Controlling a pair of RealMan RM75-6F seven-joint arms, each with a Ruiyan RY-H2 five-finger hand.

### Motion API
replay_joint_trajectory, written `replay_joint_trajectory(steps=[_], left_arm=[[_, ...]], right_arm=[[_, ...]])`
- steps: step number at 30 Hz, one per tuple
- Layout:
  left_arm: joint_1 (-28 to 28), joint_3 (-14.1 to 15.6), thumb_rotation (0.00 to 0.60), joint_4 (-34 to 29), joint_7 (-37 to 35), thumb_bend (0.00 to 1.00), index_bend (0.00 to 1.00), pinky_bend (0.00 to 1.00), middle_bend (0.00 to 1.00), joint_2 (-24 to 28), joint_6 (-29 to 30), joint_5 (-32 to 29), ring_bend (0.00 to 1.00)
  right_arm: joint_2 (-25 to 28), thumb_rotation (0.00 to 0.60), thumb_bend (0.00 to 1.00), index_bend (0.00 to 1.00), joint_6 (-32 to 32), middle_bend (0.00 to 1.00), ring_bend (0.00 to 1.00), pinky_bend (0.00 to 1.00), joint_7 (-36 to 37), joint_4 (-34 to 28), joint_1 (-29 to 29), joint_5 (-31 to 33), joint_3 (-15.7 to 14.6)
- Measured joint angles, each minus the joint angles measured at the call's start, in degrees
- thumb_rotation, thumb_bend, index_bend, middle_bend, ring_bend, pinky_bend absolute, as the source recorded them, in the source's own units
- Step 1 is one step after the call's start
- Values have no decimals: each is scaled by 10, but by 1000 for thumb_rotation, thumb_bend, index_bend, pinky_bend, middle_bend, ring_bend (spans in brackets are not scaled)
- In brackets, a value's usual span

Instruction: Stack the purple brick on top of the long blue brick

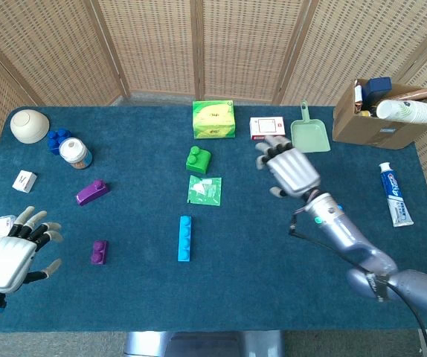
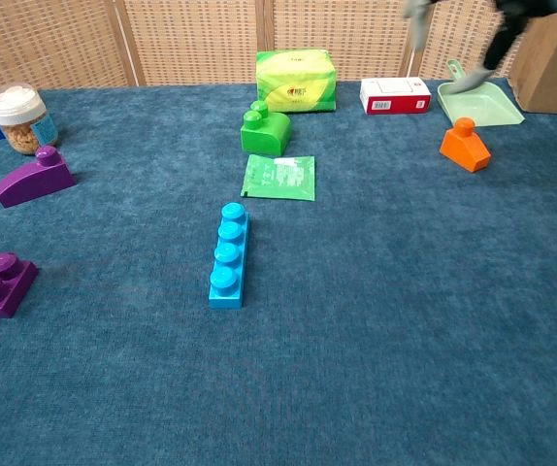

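Long brick (image 1: 184, 238) near the middle of the counter (image 1: 273, 275), lying lengthwise near to far. Small two-stud brick (image 1: 99, 252) well to its left, sloped brick (image 1: 92, 193) farther back. Sachet (image 1: 204, 190) just beyond the long brick, stubby brick (image 1: 197, 159) behind that.

robot test lab – blue felt table (image 1: 273, 260) w/ wicker screens (image 1: 221, 44) behind.
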Motion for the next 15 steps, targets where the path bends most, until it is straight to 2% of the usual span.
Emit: replay_joint_trajectory(steps=[8,15], left_arm=[[-45,1,560,16,-11,320,370,0,299,10,-49,17,131],[-105,9,562,52,-51,321,349,0,264,25,-94,74,128]], right_arm=[[25,600,159,438,48,204,101,182,3,15,-63,30,-8],[60,600,159,438,102,204,101,182,13,3,-123,49,-10]])
